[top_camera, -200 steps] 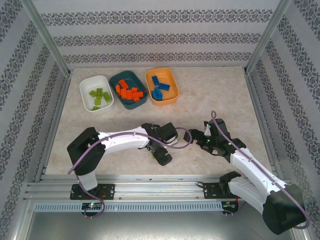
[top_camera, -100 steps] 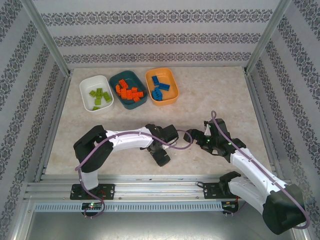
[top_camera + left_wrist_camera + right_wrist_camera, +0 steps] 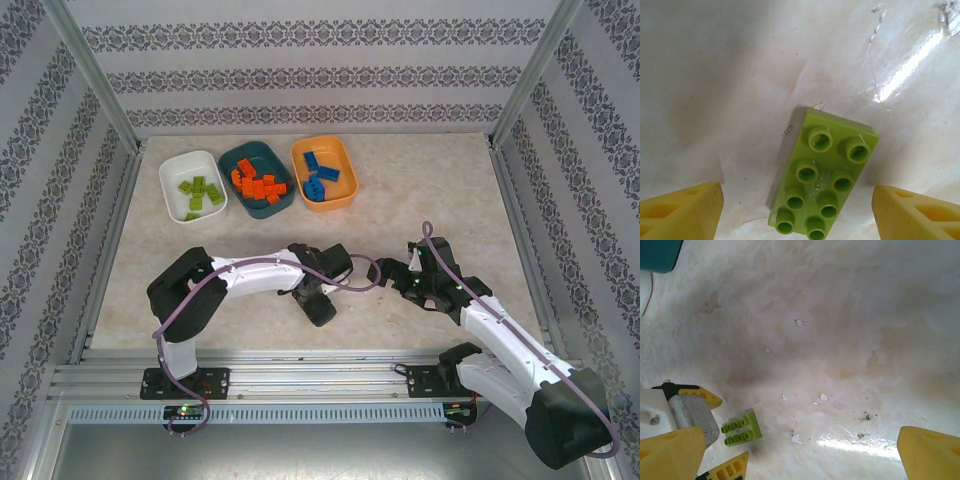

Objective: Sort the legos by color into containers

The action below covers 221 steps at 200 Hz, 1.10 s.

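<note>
Sort looks nearly done. White tub (image 3: 178, 166) holds the lime legos (image 3: 200, 192); teal tub (image 3: 250, 158) holds the orange legos (image 3: 260, 185); orange tub (image 3: 332, 150) holds the blue legos (image 3: 320, 180). No mixed colours that I can make out from the top view.

Left over: 1 loose lime lego (image 3: 822, 177), flat & studs-up on the worktop (image 3: 440, 190) near the arm bases, well apart from all 3 tubs. No other stray piece visible, tho the arms hide part of the surface.

Left end effector (image 3: 796, 190) sits low over that lego w/ a finger on either side; jaws fairly wide, gap showing on both sides, nothing held yet. Right end effector (image 3: 800, 440) hovers just beside; jaws at full spread, empty.

Judgement: this is prob the last pick; remaining = grip, carry to the white tub, drop in w/ the other limes.
</note>
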### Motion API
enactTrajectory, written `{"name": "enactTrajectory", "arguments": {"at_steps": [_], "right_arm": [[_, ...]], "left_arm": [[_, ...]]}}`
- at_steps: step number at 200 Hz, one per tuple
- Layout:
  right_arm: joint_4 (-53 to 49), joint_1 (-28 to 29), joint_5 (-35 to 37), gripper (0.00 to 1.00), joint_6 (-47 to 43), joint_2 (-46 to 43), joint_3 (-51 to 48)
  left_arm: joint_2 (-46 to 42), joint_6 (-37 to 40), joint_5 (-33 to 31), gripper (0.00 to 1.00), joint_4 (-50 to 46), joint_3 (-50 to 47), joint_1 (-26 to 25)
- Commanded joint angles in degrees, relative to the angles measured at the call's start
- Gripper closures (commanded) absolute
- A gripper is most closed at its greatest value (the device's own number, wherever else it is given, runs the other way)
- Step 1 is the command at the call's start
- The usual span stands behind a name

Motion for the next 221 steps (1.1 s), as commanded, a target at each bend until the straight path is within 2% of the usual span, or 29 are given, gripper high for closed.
{"name": "enactTrajectory", "arguments": {"at_steps": [1, 67, 95, 111, 158, 221], "right_arm": [[0.4, -0.7, -0.5, 0.02, 0.8, -0.5, -0.4], [1.1, -0.6, -0.7, 0.02, 1.0, -0.2, -0.6], [1.1, -0.7, -0.7, 0.02, 1.2, -0.6, -1.0], [1.1, -0.6, -0.6, 0.02, 1.3, -0.8, -1.2], [1.1, -0.7, -0.6, 0.02, 1.5, -1.4, -1.5], [1.1, -0.7, -0.6, 0.02, 1.7, -1.7, -1.7]], "left_arm": [[1.8, 1.1, 0.5, 0.23, -0.8, 0.1, 0.6], [3.9, 0.6, 0.1, 0.32, -0.8, 0.0, 0.6], [4.3, 0.5, -0.3, 0.40, -1.1, 0.1, 0.6], [4.4, 0.3, -0.3, 0.48, -1.3, 0.2, 0.6], [4.4, -0.3, -0.2, 0.57, -1.6, 0.3, 0.7], [4.3, -0.7, 0.1, 0.59, -1.5, 0.3, 0.9]]}}
